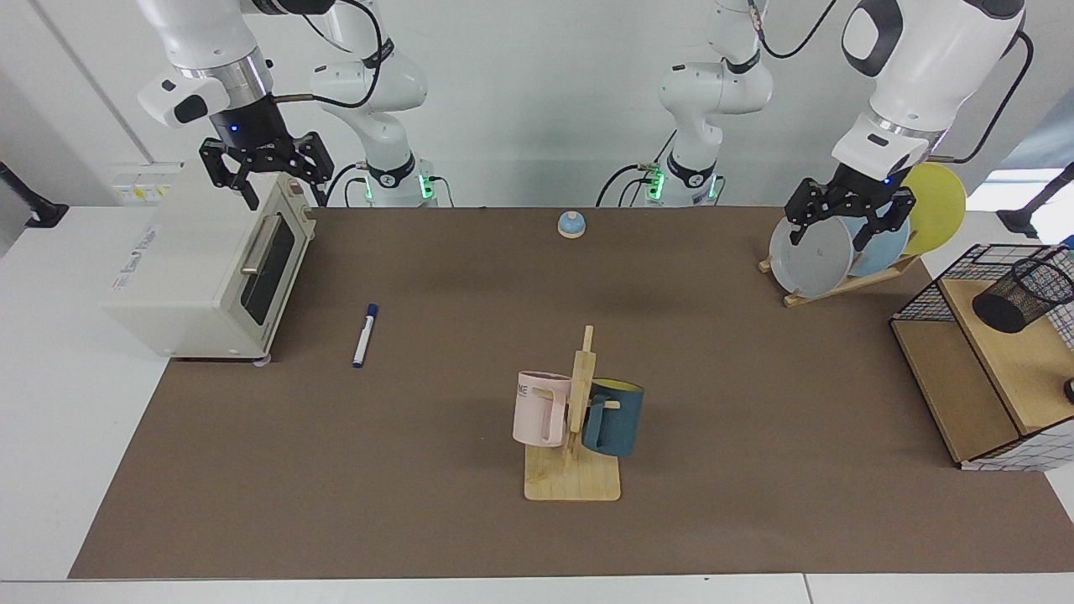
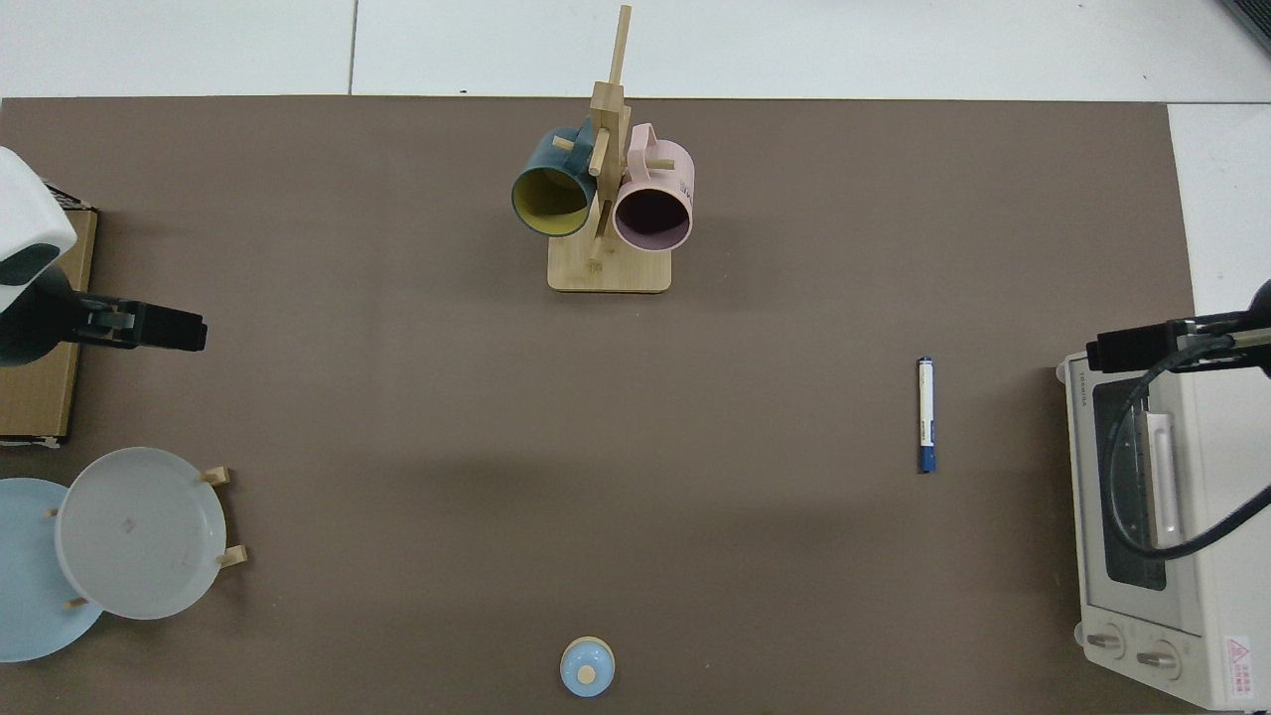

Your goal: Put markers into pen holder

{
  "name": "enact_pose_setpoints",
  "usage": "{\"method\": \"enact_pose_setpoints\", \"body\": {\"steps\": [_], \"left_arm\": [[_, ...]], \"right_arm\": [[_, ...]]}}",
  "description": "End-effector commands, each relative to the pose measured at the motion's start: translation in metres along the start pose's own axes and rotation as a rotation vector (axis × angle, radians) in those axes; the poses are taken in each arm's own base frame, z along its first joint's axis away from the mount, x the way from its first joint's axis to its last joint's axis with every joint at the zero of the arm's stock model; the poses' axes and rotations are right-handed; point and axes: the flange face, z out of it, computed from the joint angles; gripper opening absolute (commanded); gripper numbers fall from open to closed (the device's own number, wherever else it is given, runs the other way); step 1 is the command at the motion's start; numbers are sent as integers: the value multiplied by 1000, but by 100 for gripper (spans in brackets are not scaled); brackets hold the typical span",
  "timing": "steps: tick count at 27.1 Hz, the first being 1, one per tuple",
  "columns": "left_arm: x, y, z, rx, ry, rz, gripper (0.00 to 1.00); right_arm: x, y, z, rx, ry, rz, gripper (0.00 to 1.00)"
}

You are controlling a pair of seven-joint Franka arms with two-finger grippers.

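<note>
White-bodied and blue-capped, the marker (image 1: pixel 365 335) lies flat on the mat beside the toaster oven (image 1: pixel 214 268), long axis running away from us, nearest our open, empty right gripper (image 1: pixel 267 180); the left gripper (image 1: pixel 847 220), also open, waits by the plate rack.

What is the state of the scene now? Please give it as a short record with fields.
marker: lies flat on the brown mat, near the toaster oven, untouched
pen holder: upright on the wooden shelf of the wire basket
right end effector: open, above the toaster oven
left end effector: open, in front of the plate rack
mug stand: pink mug and teal mug hang on it
task progress: not started
</note>
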Motion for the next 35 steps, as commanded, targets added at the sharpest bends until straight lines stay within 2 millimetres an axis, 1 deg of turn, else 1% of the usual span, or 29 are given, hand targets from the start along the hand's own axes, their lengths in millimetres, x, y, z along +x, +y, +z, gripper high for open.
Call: {"method": "enact_pose_setpoints", "body": {"steps": [1,2,19,22,25,35], "left_arm": [[-3,-2,-5,7,-3,2,100],[-3,-3,-5,8,-3,2,100],[-3,-3,-5,8,-3,2,100],[-3,-2,-5,7,-3,2,100],[-3,-2,-5,7,-3,2,100],[-3,-2,-5,7,-3,2,100]], "right_arm": [[-7,1,2,13,-17,-11,99],[-10,2,3,13,-41,-11,99],[-10,2,2,13,-41,-11,99],[-13,10,4,1,-56,4,99],[-11,20,3,11,-42,25,99],[-13,18,3,12,-56,19,99]]}}
